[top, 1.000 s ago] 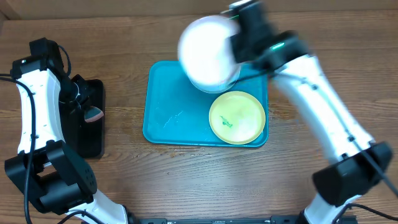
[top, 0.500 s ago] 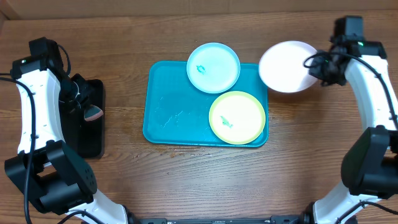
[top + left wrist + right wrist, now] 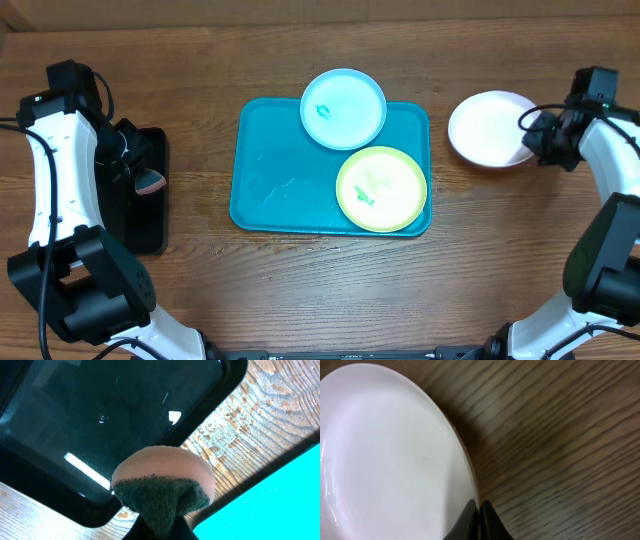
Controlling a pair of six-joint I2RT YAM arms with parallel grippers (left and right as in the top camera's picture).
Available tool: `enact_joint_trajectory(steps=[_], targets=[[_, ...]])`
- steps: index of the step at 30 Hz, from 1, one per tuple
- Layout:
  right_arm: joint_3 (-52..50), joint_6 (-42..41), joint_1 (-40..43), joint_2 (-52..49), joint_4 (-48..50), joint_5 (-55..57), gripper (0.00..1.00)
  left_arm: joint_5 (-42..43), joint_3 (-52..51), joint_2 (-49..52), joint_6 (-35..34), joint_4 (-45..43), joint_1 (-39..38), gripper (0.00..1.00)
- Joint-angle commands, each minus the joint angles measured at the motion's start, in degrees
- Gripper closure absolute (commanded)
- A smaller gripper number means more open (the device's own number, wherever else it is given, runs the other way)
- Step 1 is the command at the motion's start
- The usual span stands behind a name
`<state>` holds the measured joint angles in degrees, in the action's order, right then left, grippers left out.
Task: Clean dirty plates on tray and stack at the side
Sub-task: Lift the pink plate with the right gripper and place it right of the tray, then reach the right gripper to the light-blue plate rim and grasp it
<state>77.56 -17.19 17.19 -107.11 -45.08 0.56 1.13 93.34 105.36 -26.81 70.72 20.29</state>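
Note:
The turquoise tray [image 3: 280, 175] lies mid-table. A pale blue plate [image 3: 343, 108] with a teal smear sits on its far edge. A yellow-green plate [image 3: 381, 188] with a smear sits at its near right corner. The white plate [image 3: 490, 128] is right of the tray, low over the wood; it fills the left half of the right wrist view [image 3: 390, 455]. My right gripper [image 3: 535, 138] is shut on its right rim [image 3: 479, 510]. My left gripper [image 3: 135, 172] is shut on a pink and dark green sponge [image 3: 162, 485], over the black tray [image 3: 100, 420].
The black tray [image 3: 150, 215] lies at the left, on the wooden table [image 3: 330, 290]. The turquoise tray's corner shows at the lower right of the left wrist view [image 3: 280, 505].
My right arm has swung the white plate from over the tray's far edge out to the right and down near the wood. The left arm has not moved.

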Motion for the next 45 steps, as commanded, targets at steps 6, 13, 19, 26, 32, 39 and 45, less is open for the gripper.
enact_joint_trajectory(steps=[6,13,19,26,32,39,45], targets=[[-1.27,-0.28,-0.2,0.33,0.92,-5.03,0.64,0.44,0.52,-0.48,0.92,-0.07,-0.07,0.96],[2.19,7.63,-0.9,0.33,1.05,-30.82,0.45,0.44,0.52,-0.48,0.92,-0.26,-0.09,0.96],[9.4,10.08,-8.31,0.33,1.62,-37.64,0.27,0.44,0.52,-0.48,0.92,-0.31,-0.09,0.96],[16.48,16.22,-24.92,0.04,1.77,-15.1,0.06,0.44,0.52,-0.46,0.92,-0.52,-0.09,0.96],[18.18,19.37,-32.61,-2.86,13.81,-2.38,0.0,0.44,0.52,-0.48,0.94,-0.87,-0.11,0.96],[18.18,24.74,-35.3,-12.22,24.9,-0.74,0.0,0.48,0.52,-0.46,1.09,-0.85,-0.11,0.96],[18.18,24.74,-35.3,-18.43,27.8,-1.2,0.01,2.19,0.52,-0.46,1.09,-0.85,-0.13,0.96]])
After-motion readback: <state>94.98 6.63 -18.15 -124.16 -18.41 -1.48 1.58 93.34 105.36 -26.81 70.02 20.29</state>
